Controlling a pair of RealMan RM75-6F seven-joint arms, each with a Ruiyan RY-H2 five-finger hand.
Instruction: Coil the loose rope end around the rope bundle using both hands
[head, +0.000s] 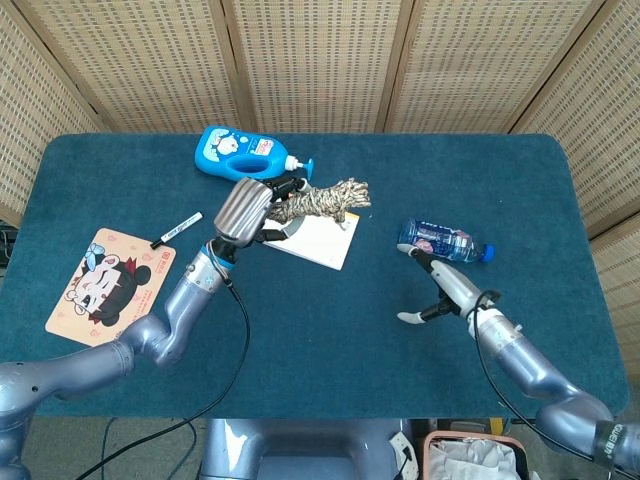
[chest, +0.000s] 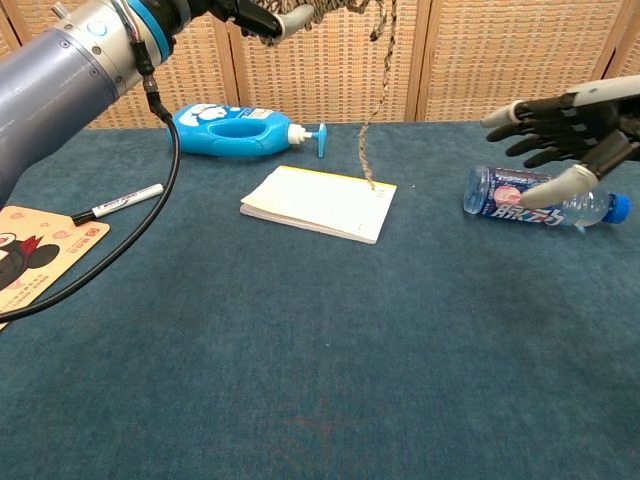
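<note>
The rope bundle (head: 320, 199) is held up off the table by the left hand (head: 262, 205), whose fingers are clamped around its left part; the bundle sits above the far edge of the notepad (head: 318, 238), which serves here as the landmark. In the chest view the loose rope end (chest: 379, 95) hangs straight down from the bundle, free of both hands, its tip just over the notepad's far right part. Far left of the notepad lies a cartoon mat (head: 110, 281) at the table's near-left area, and between it and the notepad lies a black marker (head: 177, 229), angled. Behind the notepad, toward the screen, a blue lotion bottle (head: 243, 153) lies on its side with its pump pointing right. Right of the notepad a clear water bottle (head: 444, 241) lies on its side on the blue table (head: 330, 340), cap to the right. The right hand (head: 437, 293) is furthest right, nearer than the water bottle and well apart from the rope, with its fingers spread and holding nothing.
</note>
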